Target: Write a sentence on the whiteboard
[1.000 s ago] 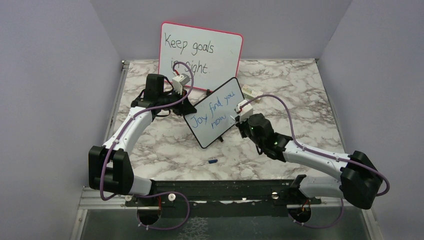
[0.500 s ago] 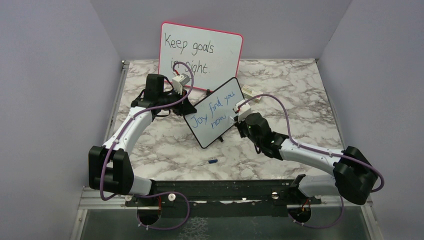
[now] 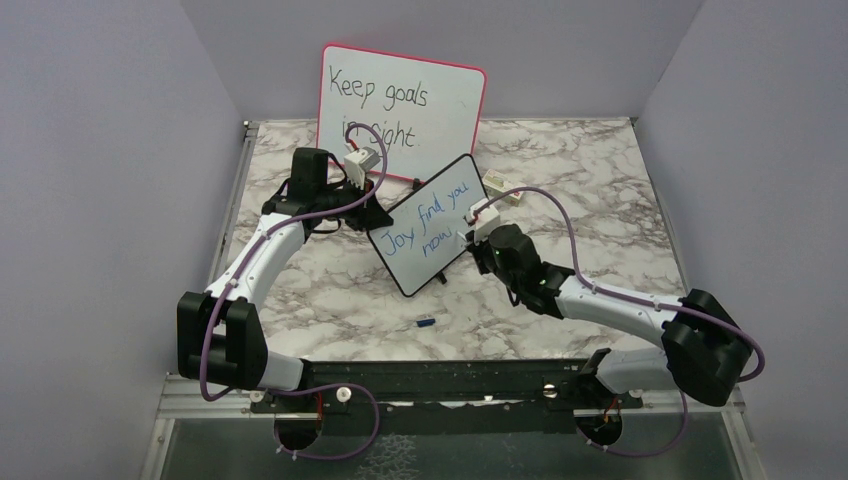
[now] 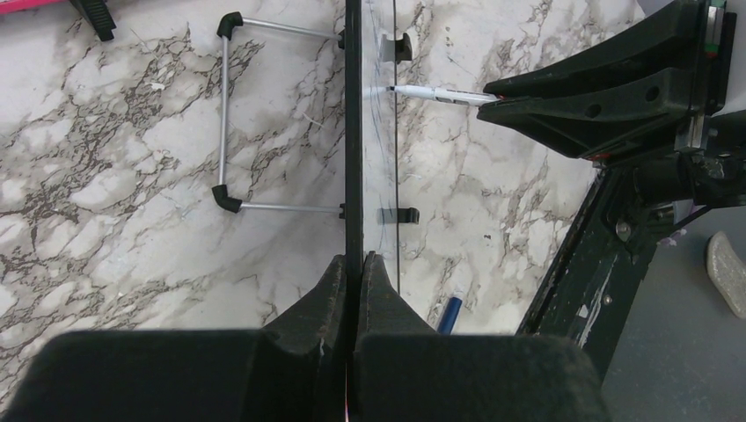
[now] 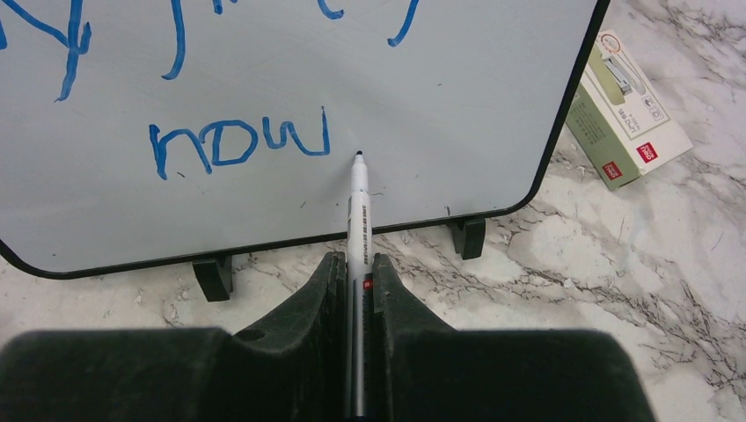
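Note:
The small black-framed whiteboard [image 3: 428, 225] stands tilted at mid-table, with "Joy find you now" [image 3: 430, 222] on it in blue. My left gripper [image 3: 375, 220] is shut on the board's left edge; in the left wrist view the gripper [image 4: 354, 259] pinches the frame [image 4: 354, 132] edge-on. My right gripper [image 3: 478, 240] is shut on a white marker [image 5: 358, 202]. In the right wrist view the gripper [image 5: 354, 259] points the marker's tip at the board's face [image 5: 457, 105], just right of the word "now" [image 5: 237, 141]. The marker also shows in the left wrist view [image 4: 435, 93], its tip at the board.
A larger pink-framed whiteboard [image 3: 400, 105] with black writing stands toward the back of the table. A small box [image 3: 500, 187] lies right of the small board, also in the right wrist view [image 5: 625, 114]. A blue marker cap [image 3: 424, 322] lies near the front. The board's wire stand [image 4: 229, 114] is behind it.
My right arm has shifted a little left and toward the board, bringing the marker tip to the spot after "now". The left arm and the board have not moved.

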Robot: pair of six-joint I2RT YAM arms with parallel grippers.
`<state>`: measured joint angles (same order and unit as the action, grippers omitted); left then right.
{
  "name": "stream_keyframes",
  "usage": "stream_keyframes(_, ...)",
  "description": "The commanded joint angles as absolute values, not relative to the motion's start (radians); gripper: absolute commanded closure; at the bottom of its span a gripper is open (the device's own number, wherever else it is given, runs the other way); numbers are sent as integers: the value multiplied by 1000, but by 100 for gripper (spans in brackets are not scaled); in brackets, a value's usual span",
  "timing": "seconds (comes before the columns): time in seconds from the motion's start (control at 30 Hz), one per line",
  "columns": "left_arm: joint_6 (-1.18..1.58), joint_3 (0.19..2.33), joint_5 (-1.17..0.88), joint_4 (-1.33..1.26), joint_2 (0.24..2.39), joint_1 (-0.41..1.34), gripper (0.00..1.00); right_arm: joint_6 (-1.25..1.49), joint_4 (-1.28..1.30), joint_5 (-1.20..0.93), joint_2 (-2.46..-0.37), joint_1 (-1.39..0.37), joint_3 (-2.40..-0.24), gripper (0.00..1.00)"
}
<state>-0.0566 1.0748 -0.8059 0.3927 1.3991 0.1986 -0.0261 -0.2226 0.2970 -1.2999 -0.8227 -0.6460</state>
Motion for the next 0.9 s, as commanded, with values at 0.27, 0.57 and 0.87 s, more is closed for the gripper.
stream_keyframes(0.27,-87,1120,-677,466,1395,210,84,12,-123,337,-1083,-817,-636,100)
stream_keyframes(0.57,-21,1182,-620,470,1305,212,62,44,-44,363,-947,-818,-642,100)
stream_keyframes(0.87,24,1145,-470,498,1127,314,54,61,-2,376,-840,-817,-638,100)
